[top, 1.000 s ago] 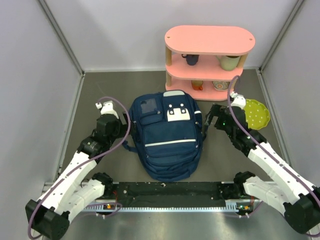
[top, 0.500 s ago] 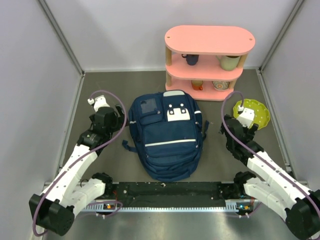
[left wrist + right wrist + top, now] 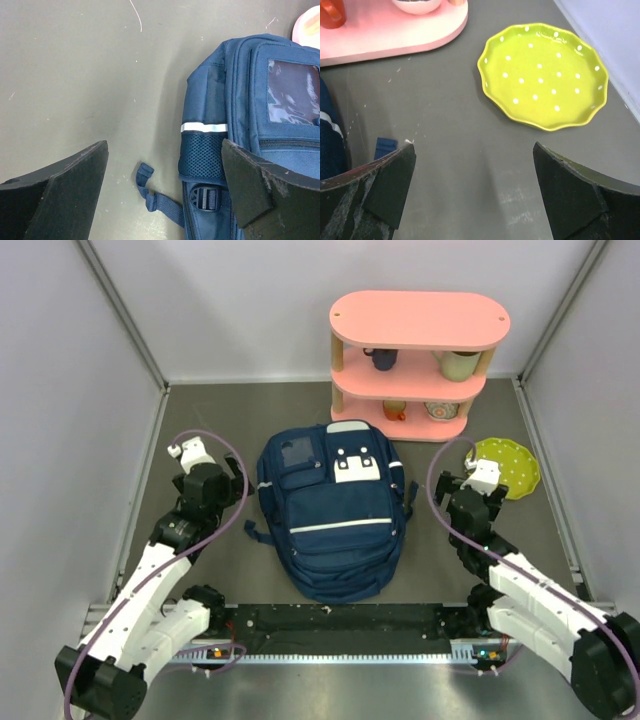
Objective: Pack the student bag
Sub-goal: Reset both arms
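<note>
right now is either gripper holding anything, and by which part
Nothing is held. The left gripper is open beside the student bag, the right gripper open near the green plate; neither has anything between its fingers.

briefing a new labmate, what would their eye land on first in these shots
The navy student bag lies flat in the middle of the table. Behind it to the right stands a pink shelf, with a lime green dotted plate on the table beside it. The left gripper and right gripper flank the bag, both open.

Grey table (image 3: 200, 420), pale enclosing walls (image 3: 60, 390), pink three-tier shelf (image 3: 420, 320) at back
</note>
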{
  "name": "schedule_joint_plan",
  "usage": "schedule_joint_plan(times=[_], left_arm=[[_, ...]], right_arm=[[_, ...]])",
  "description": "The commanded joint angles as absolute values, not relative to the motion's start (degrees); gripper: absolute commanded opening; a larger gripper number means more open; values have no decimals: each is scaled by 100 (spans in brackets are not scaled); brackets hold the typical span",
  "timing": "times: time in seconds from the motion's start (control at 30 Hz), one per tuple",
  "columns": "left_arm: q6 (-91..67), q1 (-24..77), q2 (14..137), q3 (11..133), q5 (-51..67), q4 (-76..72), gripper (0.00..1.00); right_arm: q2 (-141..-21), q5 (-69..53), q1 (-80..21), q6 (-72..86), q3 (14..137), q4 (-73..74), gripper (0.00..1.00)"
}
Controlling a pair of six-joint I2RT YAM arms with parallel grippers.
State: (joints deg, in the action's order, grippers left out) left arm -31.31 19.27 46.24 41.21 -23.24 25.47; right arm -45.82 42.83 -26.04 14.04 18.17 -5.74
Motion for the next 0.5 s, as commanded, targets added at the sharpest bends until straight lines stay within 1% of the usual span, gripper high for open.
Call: schedule_joint_plan(times=[0.0,0.07,0.1,0.2,0.27,0.3,0.4,0.47], left_arm=[[-3024,1907,4483,4069,-2470,2285,99],[-2980,1907,4456,4069,-2409,2303,99],[-2936,1907,4447,4078,-2408,2311,99],[-2909,1907,4386,4052,-2452,2303,99],[-2883,1907,4342,4078,-2443,2285,99],[-2874,1907,4333,4078,-2443,2303,99],[-2848,1907,4263,4061,-2478,2303,99],[-2856,1907,4219,4034,-2496,2303,99]], right_arm=[[-4999,4456,-2540,380,1190,-3142,99],[-5176,4246,-2514,35,941,-4186,99],[-5246,4106,-2461,-121,758,-4410,99],[-5650,3290,-1935,438,528,-5059,99],[-5862,3209,-1741,466,562,-5212,99],[-5906,2886,-1705,353,641,-5203,99],[-6283,2786,-1486,26,712,-5571,99],[-6363,2812,-1337,105,878,-5180,99]])
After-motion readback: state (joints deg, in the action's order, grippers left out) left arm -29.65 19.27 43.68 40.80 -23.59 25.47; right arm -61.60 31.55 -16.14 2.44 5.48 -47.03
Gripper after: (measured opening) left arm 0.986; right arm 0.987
